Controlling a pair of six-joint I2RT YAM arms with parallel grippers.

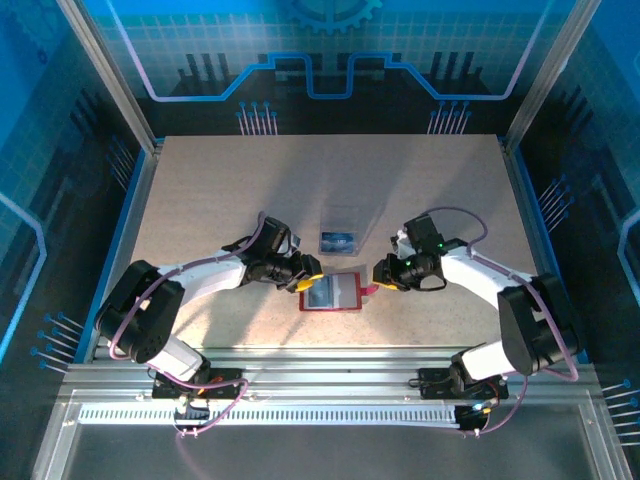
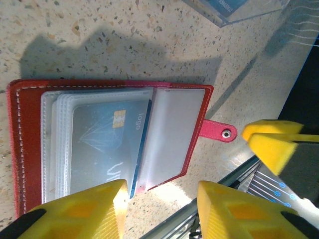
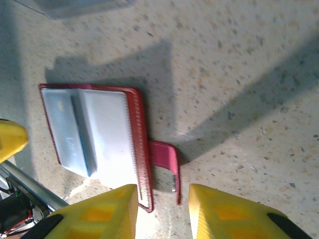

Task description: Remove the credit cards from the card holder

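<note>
Red leather-like card holder (image 1: 345, 293) lies open and flat on the speckled worktop (image 1: 220, 190), seen from above, between the left arm (image 1: 200, 275) and the right arm (image 1: 480, 272), which reach to it from both sides. Behind it stands a clear tray (image 1: 342, 215) with one blue card (image 1: 338, 240) already in it.

From the left wrist, the holder shows a stack of soft clear pockets, and a blue-grey credit card (image 2: 107, 144) with a gold chip sits in the top one. On the card I read the word "logo"; the larger white mark below it I cannot read. The left fingers (image 2: 94, 211) are spread over the near edge of the holder and pinch nothing. The strap tab (image 2: 217, 130) with its metal snap points toward the right fingers (image 2: 271, 147), just beside it.

From the right wrist, the right fingers are spread too. The strap tab lies in front of the gap between them, and I do not see them pressing it.

I judge the card light, thin, stiff and smooth, so it may slip, while the limp pocket will follow the pull. The best hold seems to be the blue edge showing near the middle fold, with the other fingers pinning a red leaf down.
</note>
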